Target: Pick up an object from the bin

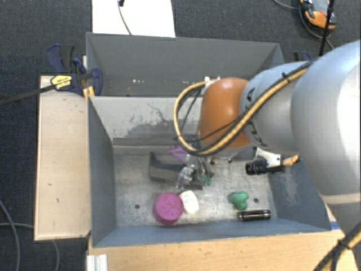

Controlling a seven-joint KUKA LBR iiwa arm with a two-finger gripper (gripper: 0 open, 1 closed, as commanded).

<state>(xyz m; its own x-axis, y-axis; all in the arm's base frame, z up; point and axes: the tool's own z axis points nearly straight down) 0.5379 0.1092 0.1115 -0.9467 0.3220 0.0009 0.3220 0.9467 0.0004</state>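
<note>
A grey metal bin [104, 168] with sloping walls is seen from above, with a few small things spread over its floor. Nearest the front wall, towards the right, a short black cylinder [254, 214] lies with its long axis left to right. To its left, a round magenta plastic disc [167, 208] lies flat, touched on its right by a small white rounded piece [190, 202]. Just behind the cylinder sits a small green knobbly lump [239, 199]. Behind the white piece, near the middle of the floor, the gripper [190, 176] is lowered almost to the floor; whether it is released or clenched cannot be told, and nothing can be seen to be held in it. Directly to its left, touching or nearly so, lies a dark grey angular block [162, 168], its long axis running left to right. This block and the white piece are judged the likeliest pick, being nearest. Well to the gripper's right lies a black stubby tube with a white tip [260, 166]. Behind the gripper a scrap of purple [179, 152] is glimpsed. Above everything, the orange wrist cover [223, 114] and the pale arm [316, 112] are seen reaching in from the right.
</note>
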